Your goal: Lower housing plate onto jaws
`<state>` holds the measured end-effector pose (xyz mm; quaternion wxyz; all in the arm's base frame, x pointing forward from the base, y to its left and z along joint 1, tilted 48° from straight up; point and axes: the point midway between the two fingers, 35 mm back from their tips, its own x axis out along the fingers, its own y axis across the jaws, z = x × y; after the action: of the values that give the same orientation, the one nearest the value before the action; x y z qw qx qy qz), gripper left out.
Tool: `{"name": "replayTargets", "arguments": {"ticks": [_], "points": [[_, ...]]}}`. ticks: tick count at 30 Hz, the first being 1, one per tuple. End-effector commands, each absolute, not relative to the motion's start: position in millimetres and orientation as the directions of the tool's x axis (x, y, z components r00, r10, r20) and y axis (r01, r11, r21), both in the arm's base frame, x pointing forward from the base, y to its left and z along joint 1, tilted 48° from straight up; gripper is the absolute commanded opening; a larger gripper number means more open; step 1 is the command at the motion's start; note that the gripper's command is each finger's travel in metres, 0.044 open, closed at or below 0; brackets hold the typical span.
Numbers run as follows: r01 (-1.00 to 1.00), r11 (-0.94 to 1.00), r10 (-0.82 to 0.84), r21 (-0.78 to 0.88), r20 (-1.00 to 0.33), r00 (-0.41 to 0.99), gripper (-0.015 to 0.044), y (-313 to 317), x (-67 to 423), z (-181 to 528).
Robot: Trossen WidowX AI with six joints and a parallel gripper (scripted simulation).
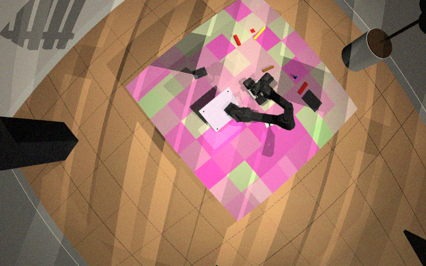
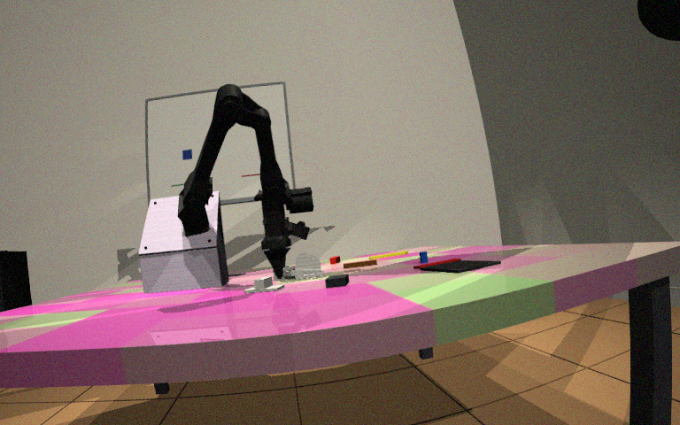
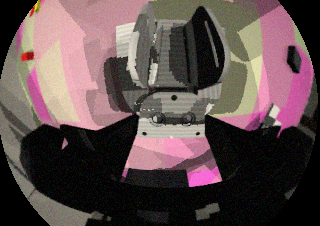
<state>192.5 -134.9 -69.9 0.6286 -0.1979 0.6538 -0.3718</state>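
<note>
My gripper [image 3: 171, 116] [image 2: 279, 274] points down at the work, its fingers shut on the two side edges of the light grey housing plate [image 3: 171, 130]. The plate shows small dark holes and two round rings near the fingertips. Beyond it, the two curved jaws stand up, the left jaw [image 3: 142, 48] pale grey and the right jaw [image 3: 210, 51] with a black inner face. A ribbed grey base shows between and around them. In the top and exterior views the arm or distance hides most of this. The stubs under the plate are hidden, so I cannot tell whether it sits level.
The white arm pedestal [image 1: 216, 110] [image 2: 178, 271] stands beside the work. A small white part [image 2: 263, 283] [image 3: 272, 113] and a black block [image 2: 336, 281] [image 3: 294, 59] lie near. Farther off are a black pad [image 1: 311, 100] [image 2: 459, 266], a brown bar [image 1: 268, 68] and a yellow bar [image 1: 259, 33].
</note>
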Motion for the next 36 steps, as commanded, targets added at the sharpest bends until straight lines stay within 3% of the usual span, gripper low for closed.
{"name": "replayTargets", "arguments": {"ticks": [1,8,12,26,36], "points": [[0.208,0.644,-0.727,-0.736,-0.673,-0.132,0.0351,-136,192,-70],[0.208,0.644,-0.727,-0.736,-0.673,-0.132,0.0351,-136,192,-70],[0.209,0.645,-0.726,-0.735,-0.675,-0.131,0.044,-135,193,-70],[0.209,0.646,-0.726,-0.734,-0.675,-0.131,0.044,-134,193,-69],[0.209,0.645,-0.727,-0.736,-0.674,-0.132,0.044,-81,202,-19]]}}
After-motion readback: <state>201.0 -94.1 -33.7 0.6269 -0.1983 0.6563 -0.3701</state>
